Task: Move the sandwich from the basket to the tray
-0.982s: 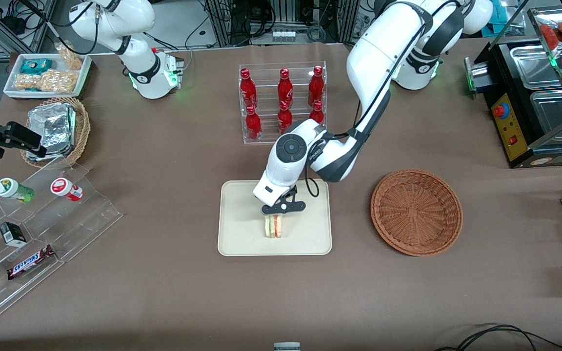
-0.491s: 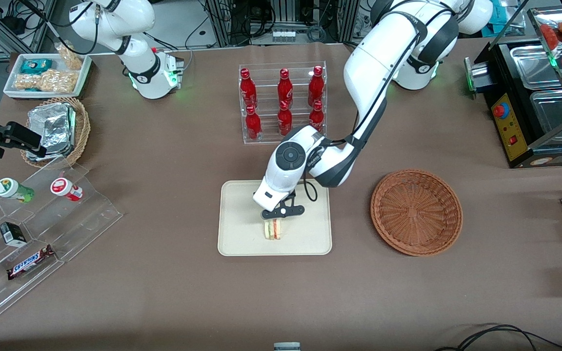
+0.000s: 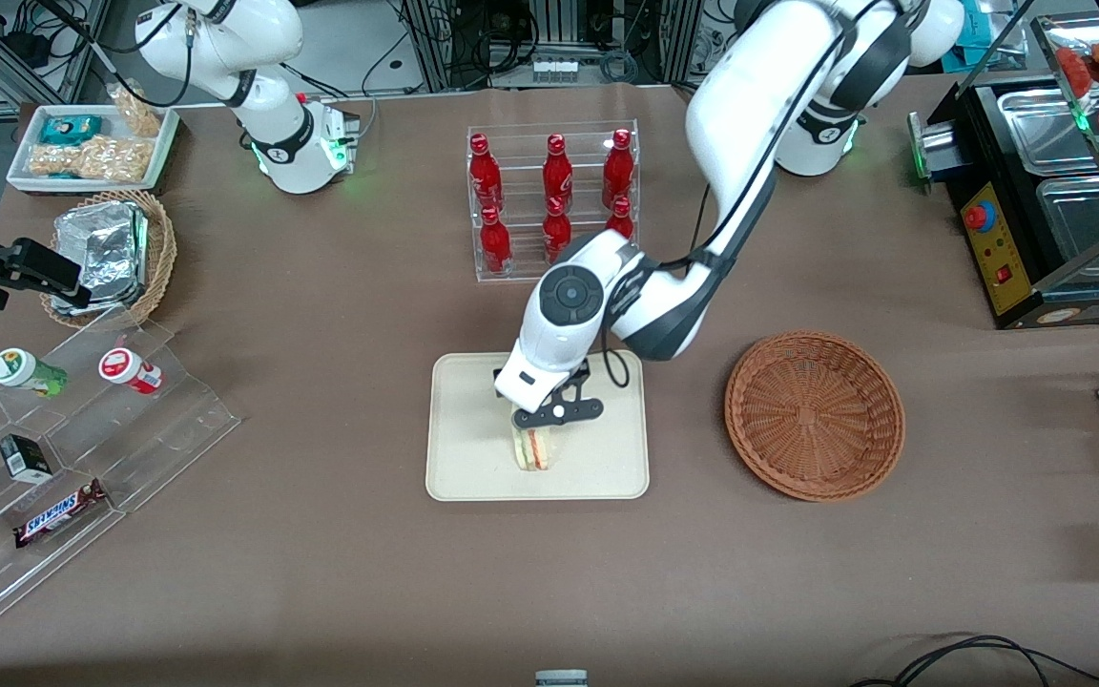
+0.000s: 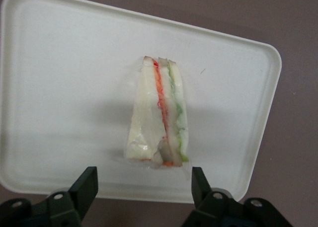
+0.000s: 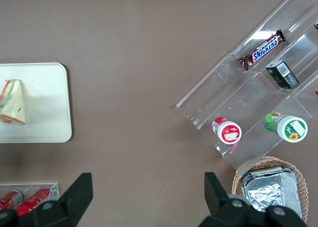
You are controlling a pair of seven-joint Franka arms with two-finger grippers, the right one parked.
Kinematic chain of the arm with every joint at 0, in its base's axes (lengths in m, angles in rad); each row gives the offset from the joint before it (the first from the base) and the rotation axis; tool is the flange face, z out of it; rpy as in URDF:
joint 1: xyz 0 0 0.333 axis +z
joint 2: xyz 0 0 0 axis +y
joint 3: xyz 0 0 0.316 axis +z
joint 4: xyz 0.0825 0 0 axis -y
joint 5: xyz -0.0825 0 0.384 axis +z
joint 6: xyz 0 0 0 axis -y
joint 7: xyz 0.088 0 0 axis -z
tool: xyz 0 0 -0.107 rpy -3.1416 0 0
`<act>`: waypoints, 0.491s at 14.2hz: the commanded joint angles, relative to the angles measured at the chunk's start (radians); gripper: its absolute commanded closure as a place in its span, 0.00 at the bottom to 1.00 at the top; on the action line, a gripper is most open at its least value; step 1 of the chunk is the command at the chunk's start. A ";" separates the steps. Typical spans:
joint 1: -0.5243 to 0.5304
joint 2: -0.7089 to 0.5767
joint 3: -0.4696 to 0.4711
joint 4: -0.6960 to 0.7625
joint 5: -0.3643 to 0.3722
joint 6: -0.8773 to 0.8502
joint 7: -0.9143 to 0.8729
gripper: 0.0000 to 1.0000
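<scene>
One sandwich (image 3: 534,448), triangular, clear-wrapped, pale bread with red, orange and green layers: stands on edge on the tray (image 3: 464,458), in the half nearer the front camera, within the rim, touching nothing else

One sandwich, same item, wrist view (image 4: 158,117): cut face up, layers running lengthwise, narrow tip pointing away from the fingers (image 4: 84,185)

One tray, cream, rectangular, rounded corners, low rim (image 4: 59,53): rests on the brown table (image 3: 321,572); holds the sandwich only

One basket (image 3: 814,414), shallow, round, reddish-brown wicker: stands at 3 o'clock from the tray in the front view, apart from it, toward the working arm's end of the table; nothing in it

One gripper (image 3: 532,431): hangs directly above the sandwich, at 12 o'clock from it in the front view, clear of the wrap. Fingers spread wide, wider than the sandwich, one on each side of its broad end, touching nothing and holding nothing

Six red bottles (image 3: 555,196) in a clear rack: at 12 o'clock from the tray, farther from the front camera

One tan wicker basket of foil packs (image 3: 111,253): toward the parked arm's end of the table

One clear stepped stand (image 3: 63,458) with small pots, a box and a chocolate bar: at 9 o'clock from the tray, well apart
</scene>
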State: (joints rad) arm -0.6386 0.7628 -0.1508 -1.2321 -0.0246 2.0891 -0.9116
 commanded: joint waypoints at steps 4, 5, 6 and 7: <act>0.000 -0.295 0.051 -0.130 0.110 -0.222 -0.015 0.00; 0.029 -0.322 0.060 -0.127 0.104 -0.286 -0.013 0.00; 0.077 -0.362 0.062 -0.132 0.103 -0.346 -0.010 0.00; 0.097 -0.384 0.063 -0.136 0.103 -0.389 -0.007 0.00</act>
State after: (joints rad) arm -0.6028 0.4595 -0.0859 -1.3070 0.0670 1.7614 -0.9164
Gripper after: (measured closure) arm 0.000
